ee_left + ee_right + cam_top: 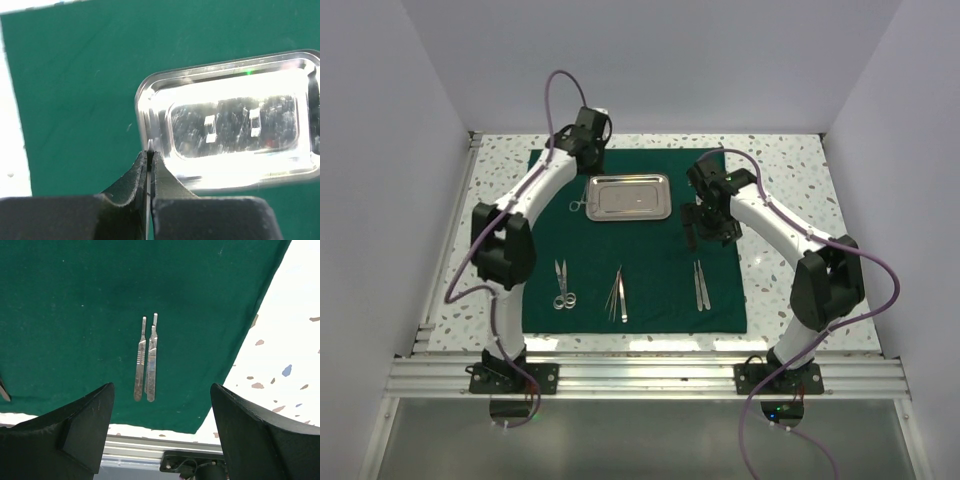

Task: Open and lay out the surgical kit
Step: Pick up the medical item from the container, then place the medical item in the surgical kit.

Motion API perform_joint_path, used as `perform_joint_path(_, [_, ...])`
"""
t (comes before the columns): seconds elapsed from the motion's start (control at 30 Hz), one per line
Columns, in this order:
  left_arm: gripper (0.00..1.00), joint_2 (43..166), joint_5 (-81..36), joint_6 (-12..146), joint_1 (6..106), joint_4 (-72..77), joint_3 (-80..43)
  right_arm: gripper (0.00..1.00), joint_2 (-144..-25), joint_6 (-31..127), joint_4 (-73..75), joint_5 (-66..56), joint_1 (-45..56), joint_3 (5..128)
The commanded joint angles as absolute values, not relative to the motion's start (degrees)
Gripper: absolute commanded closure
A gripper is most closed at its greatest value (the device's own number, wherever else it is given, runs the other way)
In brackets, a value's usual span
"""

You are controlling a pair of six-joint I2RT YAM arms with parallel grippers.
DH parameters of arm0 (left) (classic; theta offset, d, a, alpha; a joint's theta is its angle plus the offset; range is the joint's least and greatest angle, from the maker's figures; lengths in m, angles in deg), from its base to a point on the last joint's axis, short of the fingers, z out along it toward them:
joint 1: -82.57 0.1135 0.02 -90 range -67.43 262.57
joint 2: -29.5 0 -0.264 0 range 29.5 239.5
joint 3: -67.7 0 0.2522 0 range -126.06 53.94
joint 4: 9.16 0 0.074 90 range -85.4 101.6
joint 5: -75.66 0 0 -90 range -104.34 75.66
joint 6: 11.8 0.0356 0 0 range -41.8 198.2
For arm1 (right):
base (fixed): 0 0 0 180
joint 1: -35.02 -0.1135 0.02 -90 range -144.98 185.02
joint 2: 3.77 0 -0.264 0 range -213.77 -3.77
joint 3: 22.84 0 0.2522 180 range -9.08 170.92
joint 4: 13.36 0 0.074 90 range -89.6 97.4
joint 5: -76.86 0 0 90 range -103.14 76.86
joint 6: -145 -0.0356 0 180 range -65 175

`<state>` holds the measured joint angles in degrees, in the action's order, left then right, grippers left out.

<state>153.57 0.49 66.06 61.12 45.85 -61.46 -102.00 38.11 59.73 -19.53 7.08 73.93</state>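
- The dark green cloth lies open and flat on the speckled white tabletop. Its surface is matte with only faint creases.
- The tray sits on the far middle of the cloth. It is a shiny steel rectangle with rounded corners and a raised rim, and its bottom reflects the light like a mirror.
- A small ring-handled clamp hangs from my left tool just beside the left end of the tray.
- Along the near part of the cloth there are three groups, well apart from each other: the scissors with two round rings at the left, the thin pointed tweezers in the middle, and the handles at the right.
- The handles are flat, narrow steel strips with a ribbed part. They lie side by side and touch each other.
- My left tool hangs over the cloth at the corner of the tray's rim. Its two black fingers are pressed together. A thin pale sliver shows at the tips, and it is part of the clamp.
- My right tool is spread wide above the handles and has hold of nothing.
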Motion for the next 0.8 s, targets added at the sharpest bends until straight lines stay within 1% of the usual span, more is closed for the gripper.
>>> perform_joint_path(0.0, [1.0,141.41,2.18,62.82,61.39,43.56,-44.67,0.19,-99.22,38.21,58.76,-17.71,7.34,75.21])
perform_joint_path(0.03, [1.0,136.25,2.09,62.3,61.3,42.58,-40.41,0.19,-99.13,38.12,58.76,-17.54,7.42,75.3])
perform_joint_path(0.07, [1.0,133.85,2.09,60.99,61.3,41.96,-36.45,0.19,-99.04,37.78,58.67,-17.1,7.25,75.3])
perform_joint_path(0.1, [1.0,131.56,1.83,60.28,61.21,41.78,-29.28,0.19,-98.87,37.6,58.32,-16.92,7.34,75.12])
perform_joint_path(0.17, [1.0,124.88,1.57,57.91,61.21,41.25,-22.47,0.19,-98.69,37.07,57.97,-16.04,7.34,74.77])
perform_joint_path(0.2, [1.0,122.6,1.04,57.29,61.12,40.55,-16.26,0.19,-98.43,36.81,57.36,-16.04,7.34,74.51])
perform_joint_path(0.23, [1.0,118.49,0.78,56.5,61.04,40.28,-13.42,0.18,-98.25,36.72,57.27,-15.87,7.34,74.16])
perform_joint_path(0.3, [1.0,114.6,0.25,54.47,60.86,39.06,-5.88,0.18,-98.25,36.28,56.83,-15.43,7.34,73.81])
perform_joint_path(0.33, [1.0,111.62,0.16,53.77,60.86,38.7,-3.83,0.18,-98.25,36.19,56.83,-15.08,7.34,73.63])
perform_joint_path(0.4, [1.0,109.14,-0.37,52.36,60.77,36.87,1.61,0.19,-98.25,36.1,56.48,-14.2,7.25,73.28])
perform_joint_path(0.5, [1.0,105.97,0.24,50.96,60.68,34.58,6.46,0.18,-97.9,35.75,56.21,-13.32,7.34,72.66])
perform_joint_path(0.67, [0.99,104.82,1.65,50.51,60.68,31.84,8.68,0.18,-96.84,35.57,56.56,-13.32,7.34,72.05])
perform_joint_path(0.7, [0.95,105.17,2.0,50.6,60.68,31.32,8.5,0.18,-96.5,35.66,56.65,-13.32,7.25,71.87])
perform_joint_path(0.73, [0.81,106.04,2.0,50.95,60.68,31.23,8.32,0.18,-96.23,35.75,56.65,-13.58,7.34,71.78])
perform_joint_path(0.77, [0.72,106.49,2.0,51.3,60.68,31.23,8.06,0.18,-95.88,35.75,56.65,-13.58,7.25,71.7])
